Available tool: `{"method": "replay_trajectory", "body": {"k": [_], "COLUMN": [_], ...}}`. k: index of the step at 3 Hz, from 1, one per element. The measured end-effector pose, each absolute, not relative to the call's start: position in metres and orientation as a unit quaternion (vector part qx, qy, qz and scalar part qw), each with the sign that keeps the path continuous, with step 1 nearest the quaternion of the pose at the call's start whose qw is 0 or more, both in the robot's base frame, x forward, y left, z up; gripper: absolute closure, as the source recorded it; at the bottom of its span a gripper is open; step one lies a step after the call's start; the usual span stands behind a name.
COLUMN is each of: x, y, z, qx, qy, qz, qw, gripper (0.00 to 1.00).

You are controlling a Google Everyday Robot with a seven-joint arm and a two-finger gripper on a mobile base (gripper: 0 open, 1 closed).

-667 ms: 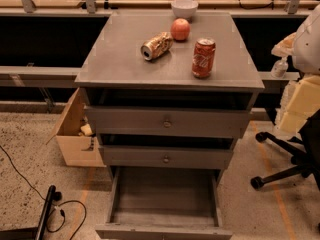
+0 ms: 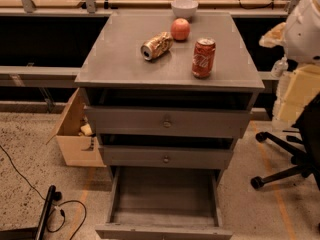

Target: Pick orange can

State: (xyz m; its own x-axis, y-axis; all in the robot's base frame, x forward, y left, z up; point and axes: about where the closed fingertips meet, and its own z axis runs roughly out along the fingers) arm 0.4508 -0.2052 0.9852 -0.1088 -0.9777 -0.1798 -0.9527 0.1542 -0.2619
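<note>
Nothing on the counter (image 2: 120, 59) has shifted since a moment ago. The orange can (image 2: 156, 45) lies on its side, just left of the apple (image 2: 180, 29); the cola can (image 2: 203, 58) stands upright. The bottom drawer (image 2: 165, 230) hangs open, and the cardboard box (image 2: 75, 144) holds pale scraps. The gripper is partly in view at the right, and it is open.

Mottled orange can (image 2: 157, 45) lying sideways on cabinet top (image 2: 120, 59)

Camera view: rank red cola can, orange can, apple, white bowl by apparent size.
1. red cola can, nearest.
2. orange can, lying down.
3. white bowl and apple look alike; bowl is farthest, so unranked.
Gripper partly in view.
</note>
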Motion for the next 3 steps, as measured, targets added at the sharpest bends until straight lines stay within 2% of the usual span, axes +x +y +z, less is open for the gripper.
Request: {"method": "replay_trajectory", "body": {"k": [1,3], "x": [0.475,0.501], "y": [-0.187,-0.169], "z": [0.997,1.006], "qx": [-0.716,-0.769], "qy": [0.681,0.620], "qz": [-0.052,-0.067], "qw": [0.146,0.142], "gripper": [0.00,0.00]}}
